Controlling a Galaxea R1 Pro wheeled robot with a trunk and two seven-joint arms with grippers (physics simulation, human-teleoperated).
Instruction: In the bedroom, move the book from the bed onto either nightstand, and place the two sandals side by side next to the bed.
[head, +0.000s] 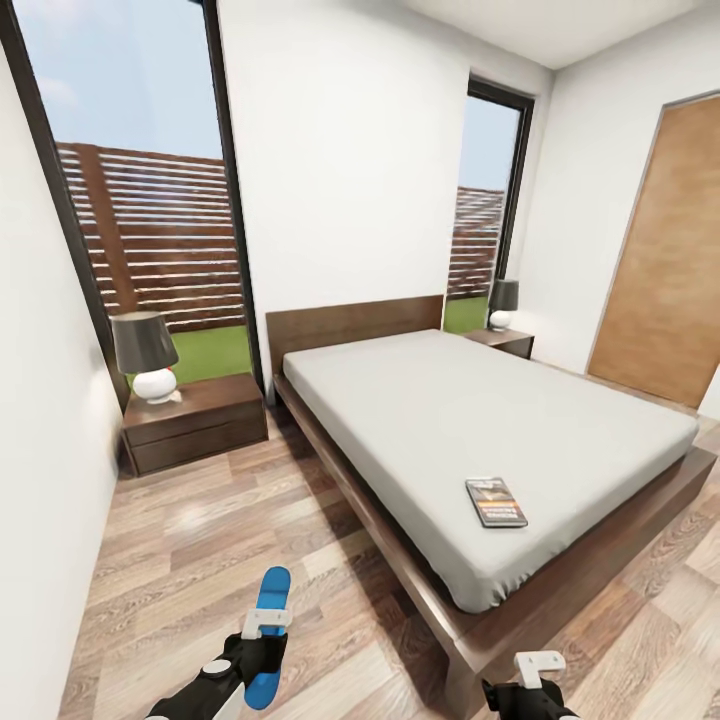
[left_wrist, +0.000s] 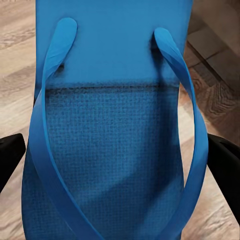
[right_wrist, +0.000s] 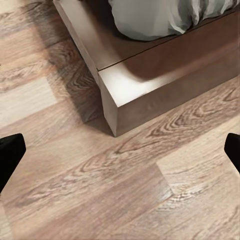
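Note:
The book (head: 495, 502) lies flat on the pale grey mattress near the foot of the bed (head: 470, 420). One blue sandal (head: 273, 592) is held above the floor by my left gripper (head: 258, 655), left of the bed. In the left wrist view the sandal (left_wrist: 115, 145) with its straps spans the gap, and the dark fingers (left_wrist: 224, 167) press its sides. My right gripper (head: 533, 690) hangs open and empty over the floor near the bed's foot corner (right_wrist: 125, 95). A nightstand (head: 195, 420) stands left of the headboard, another nightstand (head: 507, 342) on the far side.
Each nightstand carries a dark-shaded lamp (head: 147, 355). Tall windows flank the headboard wall, and a wooden door (head: 665, 265) is at the right. The white wall at the left runs close beside the strip of wood floor (head: 200, 540) between it and the bed.

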